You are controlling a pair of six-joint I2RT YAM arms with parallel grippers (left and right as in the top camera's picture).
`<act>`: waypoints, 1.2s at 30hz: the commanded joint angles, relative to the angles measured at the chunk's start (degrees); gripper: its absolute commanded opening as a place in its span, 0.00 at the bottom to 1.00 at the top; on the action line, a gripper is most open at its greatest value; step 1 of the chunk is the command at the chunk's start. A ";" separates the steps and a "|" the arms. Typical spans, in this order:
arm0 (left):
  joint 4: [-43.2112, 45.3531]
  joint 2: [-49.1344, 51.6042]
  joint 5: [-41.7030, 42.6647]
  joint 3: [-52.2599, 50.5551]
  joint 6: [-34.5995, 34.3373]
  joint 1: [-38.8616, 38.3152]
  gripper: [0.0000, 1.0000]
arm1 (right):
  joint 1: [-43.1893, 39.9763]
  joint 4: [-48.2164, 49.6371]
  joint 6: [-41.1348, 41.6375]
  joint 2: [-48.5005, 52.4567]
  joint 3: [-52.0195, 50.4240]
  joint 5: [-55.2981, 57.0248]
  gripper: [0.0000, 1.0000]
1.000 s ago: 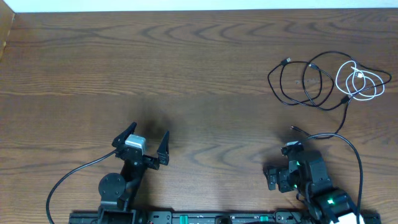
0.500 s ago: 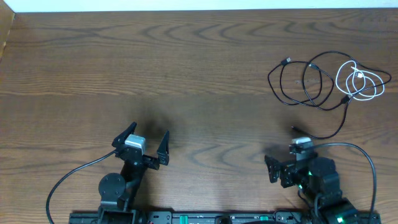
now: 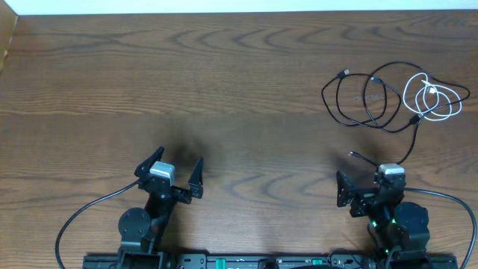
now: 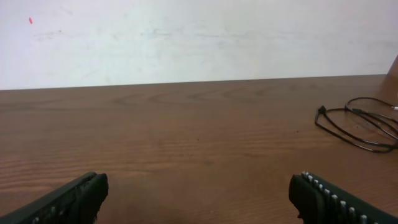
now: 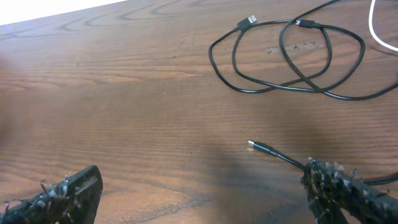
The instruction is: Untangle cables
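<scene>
The black cable (image 3: 357, 101) lies in loops at the far right of the table, tangled with the coiled white cable (image 3: 433, 97). One black plug end (image 3: 354, 155) trails down toward my right gripper (image 3: 370, 188), which is open and empty just below it. In the right wrist view the black cable's loops (image 5: 289, 56) lie ahead and its plug (image 5: 260, 147) rests near my right finger; a bit of the white cable (image 5: 379, 28) shows at the edge. My left gripper (image 3: 169, 172) is open and empty, far left of the cables. The left wrist view shows the black cable (image 4: 357, 121) at far right.
The wooden table (image 3: 224, 90) ends at a white wall along the far edge. Thick black arm wires (image 3: 82, 213) curve beside each arm base at the front edge.
My right gripper has swung to the right and forward, now sitting just below the black cable's loose plug end. The left arm and the cables have not moved.
</scene>
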 commanded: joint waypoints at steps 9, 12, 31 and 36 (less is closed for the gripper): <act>-2.32 -0.39 0.52 -0.81 -0.07 -0.17 0.98 | -1.14 0.39 0.22 -0.46 -0.22 0.09 0.99; -2.32 -0.39 0.52 -0.81 -0.07 -0.17 0.98 | -1.14 2.73 0.22 -0.46 -0.55 0.07 0.99; -2.32 -0.39 0.52 -0.81 -0.07 -0.15 0.98 | -1.14 40.06 0.22 -0.46 -7.76 0.07 0.99; -2.32 -0.39 0.52 -0.81 -0.07 -0.17 0.98 | -1.14 44.59 0.22 -0.48 -8.28 -0.15 0.99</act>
